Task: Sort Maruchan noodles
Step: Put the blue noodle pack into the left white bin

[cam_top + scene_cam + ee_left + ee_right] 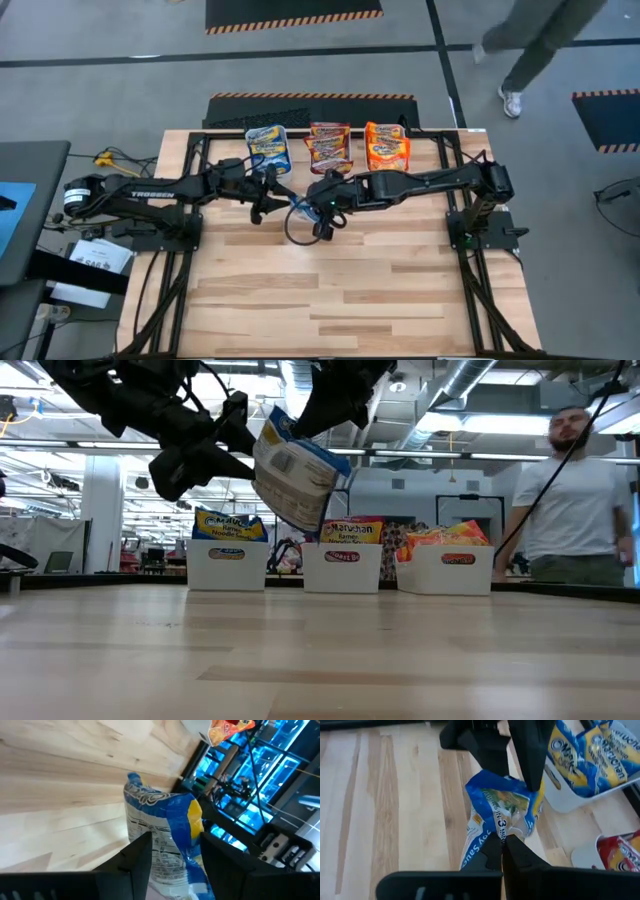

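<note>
Wooden table [350,300]: three white bins [343,568] along far edge, packets sorted by colour. Mid-table, raised: blue Maruchan packet [295,475]. Right gripper [502,851] pinched shut on its edge; left gripper [172,857] fingers straddling it, spread.

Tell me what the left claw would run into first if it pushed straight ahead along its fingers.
The blue noodle packet: it already sits between the left claw fingers, pinched from the other side by the right claw. Beyond it, the right claw.
</note>
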